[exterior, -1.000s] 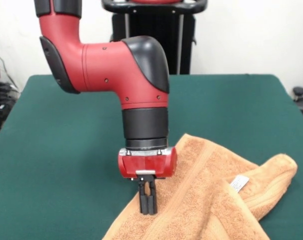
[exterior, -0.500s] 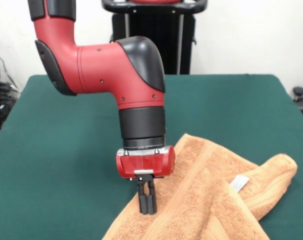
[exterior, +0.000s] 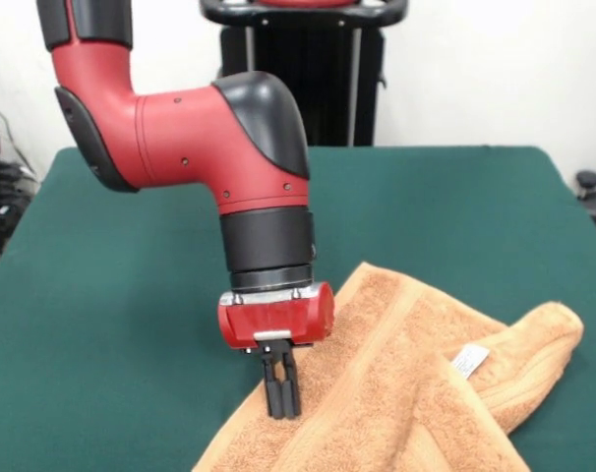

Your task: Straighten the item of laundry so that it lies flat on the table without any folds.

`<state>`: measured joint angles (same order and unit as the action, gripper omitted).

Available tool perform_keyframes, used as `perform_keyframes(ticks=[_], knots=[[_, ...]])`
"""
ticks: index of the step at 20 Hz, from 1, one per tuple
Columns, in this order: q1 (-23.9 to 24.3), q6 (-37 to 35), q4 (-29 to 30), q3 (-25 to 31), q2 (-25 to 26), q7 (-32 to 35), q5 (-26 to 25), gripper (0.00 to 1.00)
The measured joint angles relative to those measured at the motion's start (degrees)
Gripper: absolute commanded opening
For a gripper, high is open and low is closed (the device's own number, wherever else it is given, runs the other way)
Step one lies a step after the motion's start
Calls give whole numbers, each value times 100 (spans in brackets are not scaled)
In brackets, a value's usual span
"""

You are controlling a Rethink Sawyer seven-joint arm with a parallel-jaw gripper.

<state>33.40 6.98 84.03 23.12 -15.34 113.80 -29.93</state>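
- One red and black robot arm (exterior: pixel 180 138) comes down from the upper left of the front view, bends at a black-capped elbow, and points its wrist down at a slant over the left part of the cloth.
- Under the wrist sits a red block, and below it the black two-fingered gripper (exterior: pixel 282 411); its fingers (exterior: pixel 274 393) are pressed together with no gap showing between them, their tips touching the left edge of the laundry. Whether a bit of cloth is pinched between them cannot be made out.
- Beneath everything lies the large flat table covered in dark green felt-like cloth (exterior: pixel 101 324), bare on its left side and along its far edge.
- Lying on the near right part of that table is the small orange-tan terry towel (exterior: pixel 396 393), crumpled and not flat: it runs off the bottom edge of the picture, and a thick fold reaches out to a rounded lobe at the right.
- A woven band stripe runs diagonally along the cloth.
- Just right of the middle of the cloth, a small white label (exterior: pixel 469 360) lies on top, beside the fold.
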Motion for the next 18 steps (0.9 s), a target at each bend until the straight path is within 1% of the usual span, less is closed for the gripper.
perform_keyframes(ticks=[9,18], knots=[[335,-277,120,183,-63,0,-89,0],[417,-515,139,183,-136,0,-88,0]])
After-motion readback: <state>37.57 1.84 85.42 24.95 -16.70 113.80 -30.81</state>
